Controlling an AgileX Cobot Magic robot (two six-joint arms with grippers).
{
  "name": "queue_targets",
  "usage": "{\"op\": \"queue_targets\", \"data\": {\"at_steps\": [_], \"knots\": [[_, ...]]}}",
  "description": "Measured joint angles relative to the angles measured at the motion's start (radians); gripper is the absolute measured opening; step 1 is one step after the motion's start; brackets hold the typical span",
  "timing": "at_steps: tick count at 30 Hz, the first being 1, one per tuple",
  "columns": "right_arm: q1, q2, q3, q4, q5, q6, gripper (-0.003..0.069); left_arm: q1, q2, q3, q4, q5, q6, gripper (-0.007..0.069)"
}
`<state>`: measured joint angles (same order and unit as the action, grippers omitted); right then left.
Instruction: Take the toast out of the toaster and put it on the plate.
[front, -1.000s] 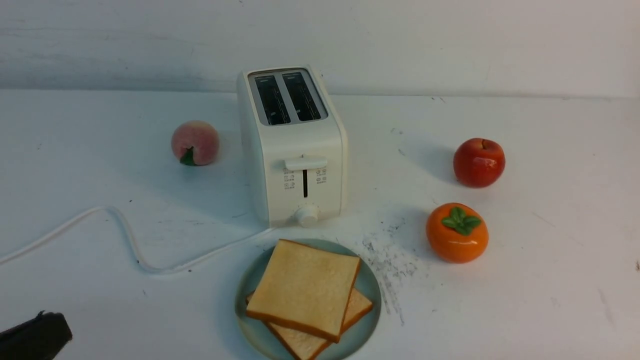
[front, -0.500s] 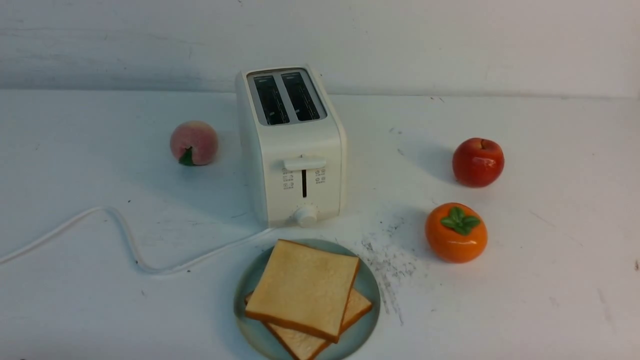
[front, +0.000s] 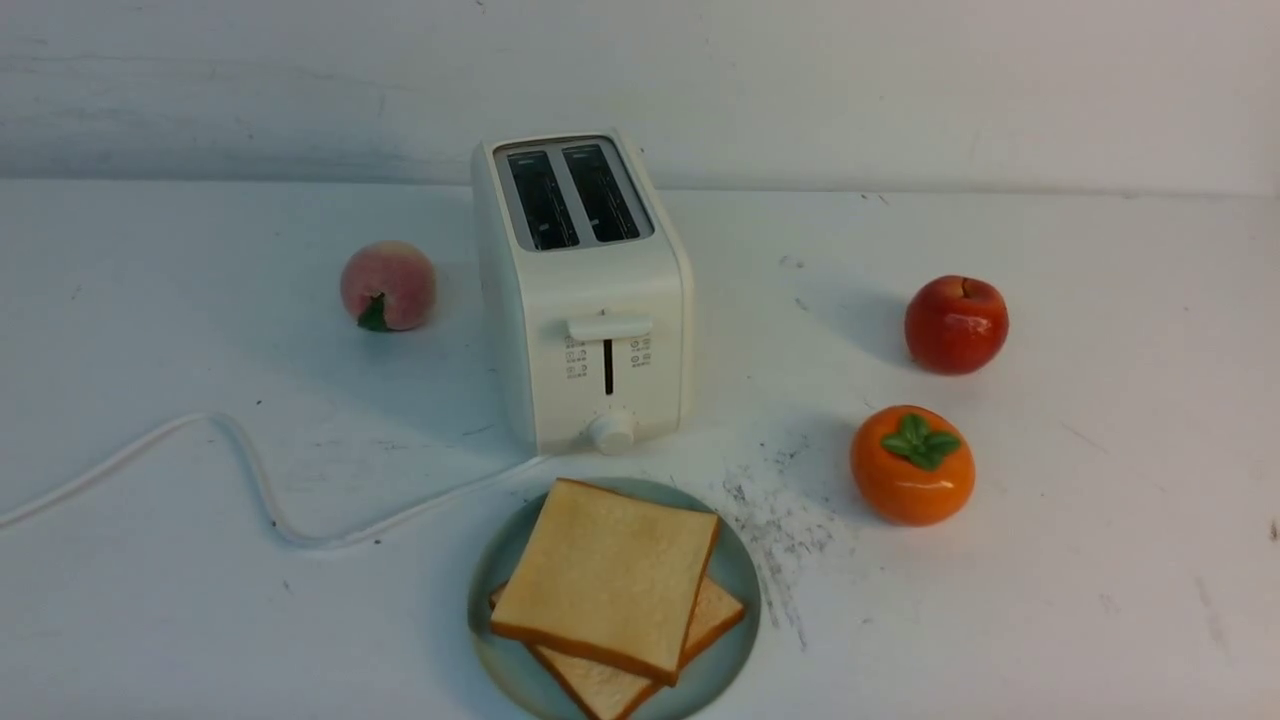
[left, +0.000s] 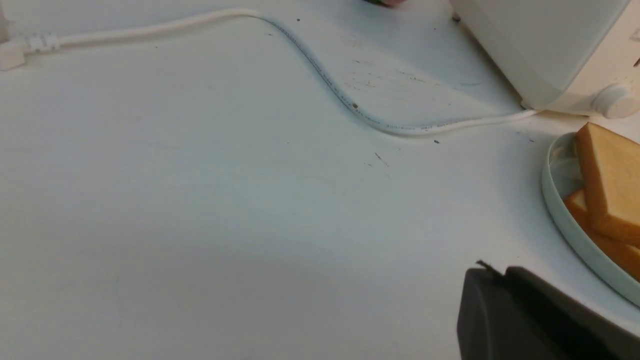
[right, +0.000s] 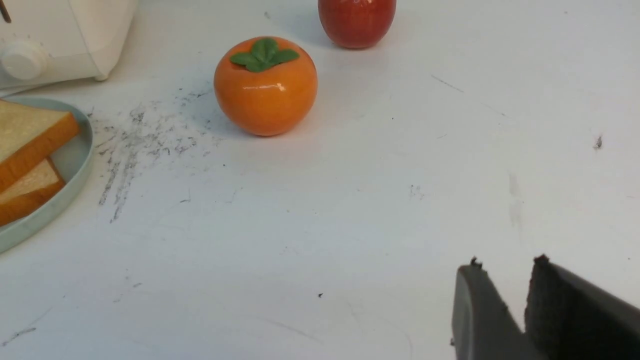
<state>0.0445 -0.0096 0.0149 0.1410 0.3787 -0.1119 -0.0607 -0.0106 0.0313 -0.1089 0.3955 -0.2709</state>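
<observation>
Left hand gone from front view

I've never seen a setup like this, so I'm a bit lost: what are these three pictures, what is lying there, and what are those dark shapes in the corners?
It is a two-armed robot at a white table. The wide picture comes from a camera between its arms, looking forward; the other two come from cameras on its wrists.

On the table stands a toaster with both slots empty and a white cord trailing off. In front of it, a plate holds two toast slices, stacked. Around them lie a peach, a red apple and an orange persimmon.

The dark shapes are the arms' pincers: the left pincer is shut, the right pincer slightly apart. Both are holding nothing.
</observation>
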Motion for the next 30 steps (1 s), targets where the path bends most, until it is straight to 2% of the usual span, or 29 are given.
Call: {"op": "queue_targets", "data": {"at_steps": [30], "knots": [[0.0, 0.0, 0.0, 0.001, 0.0, 0.0, 0.0206, 0.0, 0.0, 0.0, -0.001, 0.003, 0.0, 0.0043]]}}
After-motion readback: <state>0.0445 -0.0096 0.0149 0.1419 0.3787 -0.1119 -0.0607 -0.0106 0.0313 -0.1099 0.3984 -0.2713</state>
